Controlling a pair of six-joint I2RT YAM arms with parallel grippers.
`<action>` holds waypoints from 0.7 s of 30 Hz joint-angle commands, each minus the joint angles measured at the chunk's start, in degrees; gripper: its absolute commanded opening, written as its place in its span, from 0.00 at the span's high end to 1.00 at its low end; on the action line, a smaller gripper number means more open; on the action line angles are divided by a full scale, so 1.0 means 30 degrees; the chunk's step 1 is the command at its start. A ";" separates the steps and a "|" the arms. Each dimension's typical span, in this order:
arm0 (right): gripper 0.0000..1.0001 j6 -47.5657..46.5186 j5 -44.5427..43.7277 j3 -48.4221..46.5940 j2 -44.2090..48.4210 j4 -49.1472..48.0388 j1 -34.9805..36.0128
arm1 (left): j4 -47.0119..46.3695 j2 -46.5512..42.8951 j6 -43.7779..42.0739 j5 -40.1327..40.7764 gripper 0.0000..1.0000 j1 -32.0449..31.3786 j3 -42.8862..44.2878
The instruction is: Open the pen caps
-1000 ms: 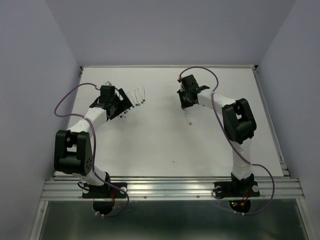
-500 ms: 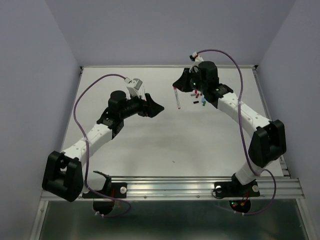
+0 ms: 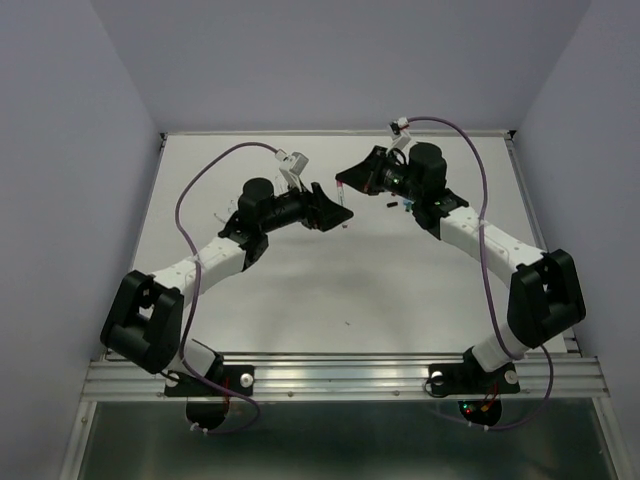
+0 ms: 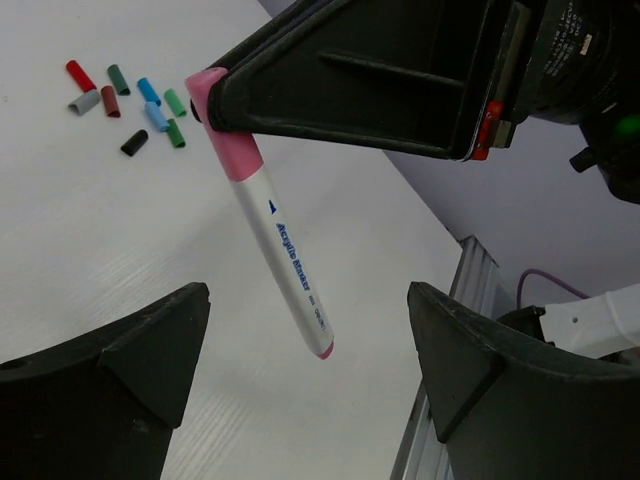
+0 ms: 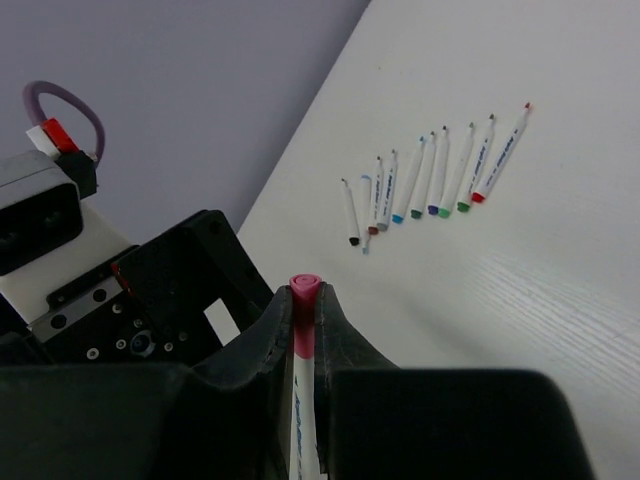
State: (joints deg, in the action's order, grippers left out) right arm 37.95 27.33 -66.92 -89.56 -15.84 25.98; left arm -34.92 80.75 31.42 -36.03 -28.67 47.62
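My right gripper (image 5: pixel 303 312) is shut on the pink cap (image 5: pixel 304 285) of a white-barrelled pen (image 4: pixel 285 250) and holds it in the air above the table. In the left wrist view the pen hangs down from the right fingers (image 4: pixel 330 90), its pink-ended tail between my left gripper's (image 4: pixel 305 385) two spread fingers, touching neither. My left gripper is open and empty. In the top view the left gripper (image 3: pixel 338 214) and right gripper (image 3: pixel 345 183) meet at the table's middle back. Several loose caps (image 4: pixel 130 105) in red, green, blue, grey and black lie on the table.
Several uncapped pens (image 5: pixel 430 175) lie in a row on the white table (image 3: pixel 330 280) at the far left. The loose caps also show by the right arm (image 3: pixel 400 203). The metal rail (image 3: pixel 340 375) runs along the near edge. Purple cables loop over both arms.
The right gripper has lifted the pink-capped pen off the table and carried it left. The left arm has swung right from the pen row and brought its open fingers around the pen.
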 commanded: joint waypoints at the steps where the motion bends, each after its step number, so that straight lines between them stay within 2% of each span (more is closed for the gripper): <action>1: 0.99 0.1731 0.0644 0.0652 0.0967 -0.3889 0.0130 | -0.2452 0.0416 0.0775 -0.0500 0.14 -0.0639 0.1412; 2: 0.99 0.2052 0.0703 0.0713 0.0937 -0.4036 0.0130 | -0.2453 0.0649 0.0806 -0.0470 0.22 -0.0756 0.1500; 4: 0.99 0.2259 0.0762 0.0801 0.0966 -0.4416 0.0130 | -0.2569 0.0827 0.1010 -0.0353 0.30 -0.0787 0.1618; 5: 0.99 0.2435 0.0646 0.0975 0.1082 -0.4796 0.0130 | -0.2628 0.0943 0.1127 -0.0324 0.40 -0.0816 0.1618; 8: 0.99 0.2495 0.0470 0.1065 0.1229 -0.4887 0.0130 | -0.2775 0.0974 0.1333 -0.0090 0.58 -0.0816 0.1560; 9: 0.99 0.2495 0.0498 0.1036 0.1259 -0.4917 0.0130 | -0.2833 0.0945 0.1508 -0.0031 0.72 -0.0816 0.1502; 10: 0.99 0.2466 0.0441 0.1035 0.1259 -0.4888 0.0130 | -0.2892 0.0916 0.1538 -0.0031 0.78 -0.0816 0.1472; 12: 0.99 0.2262 0.0236 0.1065 0.1288 -0.4917 0.0130 | -0.3038 0.0828 0.1887 -0.0001 1.00 -0.0816 0.1326; 17: 0.99 0.0771 -0.2951 0.0890 0.1581 -0.3836 0.0130 | -0.3244 0.0244 0.2563 -0.0090 1.00 -0.0816 0.0567; 21: 0.99 -0.1250 -0.8252 -0.0368 0.1231 -0.2138 0.0130 | -0.3361 -0.0694 0.3061 0.0057 1.00 -0.1020 -0.0576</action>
State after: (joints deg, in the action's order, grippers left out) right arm 41.10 21.12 -63.81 -86.72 -24.23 26.74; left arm -41.21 83.81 39.55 -33.21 -30.37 48.64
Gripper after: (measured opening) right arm 0.110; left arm 0.283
